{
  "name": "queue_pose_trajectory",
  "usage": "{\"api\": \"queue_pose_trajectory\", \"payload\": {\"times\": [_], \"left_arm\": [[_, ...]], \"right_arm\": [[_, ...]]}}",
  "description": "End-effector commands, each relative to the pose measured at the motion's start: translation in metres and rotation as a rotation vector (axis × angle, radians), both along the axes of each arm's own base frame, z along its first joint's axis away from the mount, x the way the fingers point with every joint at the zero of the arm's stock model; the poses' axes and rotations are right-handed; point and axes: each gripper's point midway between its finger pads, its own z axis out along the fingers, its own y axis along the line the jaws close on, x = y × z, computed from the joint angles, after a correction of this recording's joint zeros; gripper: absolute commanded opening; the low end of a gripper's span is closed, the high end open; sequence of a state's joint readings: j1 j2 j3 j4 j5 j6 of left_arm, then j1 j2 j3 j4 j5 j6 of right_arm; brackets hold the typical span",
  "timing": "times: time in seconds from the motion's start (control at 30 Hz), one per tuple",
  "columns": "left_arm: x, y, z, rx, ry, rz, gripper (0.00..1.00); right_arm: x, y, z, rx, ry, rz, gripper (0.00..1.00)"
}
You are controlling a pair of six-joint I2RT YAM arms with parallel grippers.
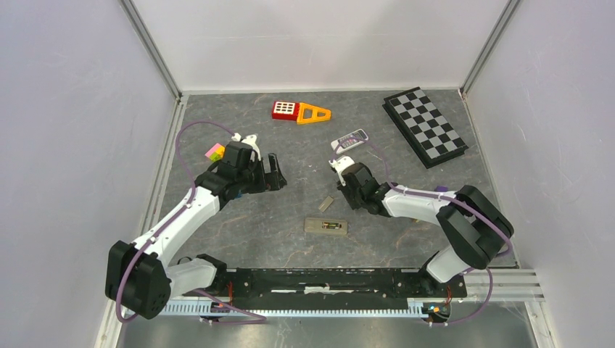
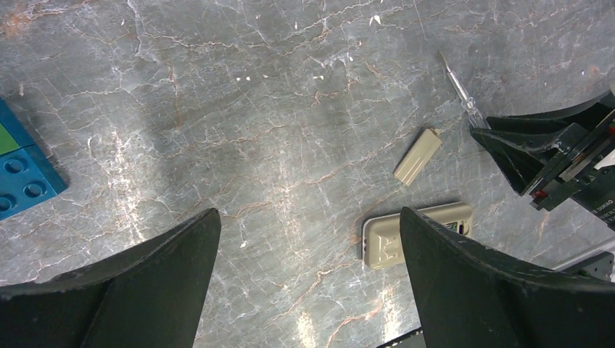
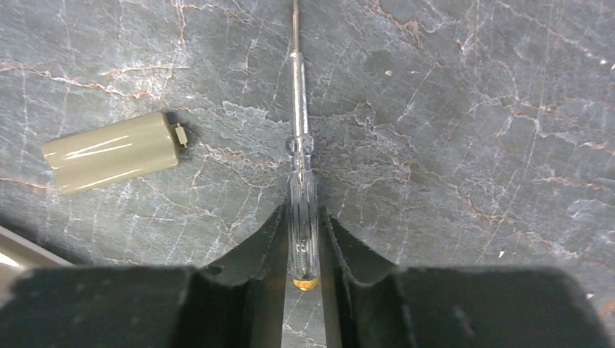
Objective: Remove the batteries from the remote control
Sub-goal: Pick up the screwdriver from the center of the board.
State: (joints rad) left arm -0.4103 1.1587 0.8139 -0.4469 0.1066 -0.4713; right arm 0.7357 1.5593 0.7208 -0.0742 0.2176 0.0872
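Observation:
A beige remote control [image 1: 325, 226] lies face down at the table's middle, its back compartment uncovered. Its end shows beside the right-hand finger in the left wrist view [image 2: 381, 243]. Small dark shapes sit in the compartment; I cannot make out batteries as such. The beige cover [image 3: 110, 151] lies apart from it [image 1: 327, 204]. My right gripper [image 3: 302, 212] is low over the table with a clear-handled screwdriver [image 3: 299, 145] lying between its jaws, which stand slightly parted from the handle. My left gripper [image 2: 308, 217] hovers wide open over bare table, left of the remote control.
A second, grey remote [image 1: 349, 140] lies behind the right arm. A chessboard [image 1: 425, 126] sits at the back right. A red block [image 1: 286, 110] and an orange triangle [image 1: 314, 114] are at the back. Pink and yellow blocks [image 1: 215, 151] lie by the left arm, near a blue brick [image 2: 25, 170].

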Motion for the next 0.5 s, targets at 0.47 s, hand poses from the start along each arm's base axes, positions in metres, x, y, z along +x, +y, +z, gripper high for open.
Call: {"api": "queue_pose_trajectory", "payload": {"times": [0.47], "left_arm": [[0.007,-0.038,0.037,-0.200,-0.028,-0.090,0.95]], "right_arm": [[-0.024,0.047,0.055,0.310,-0.106,0.201,0.00]]}}
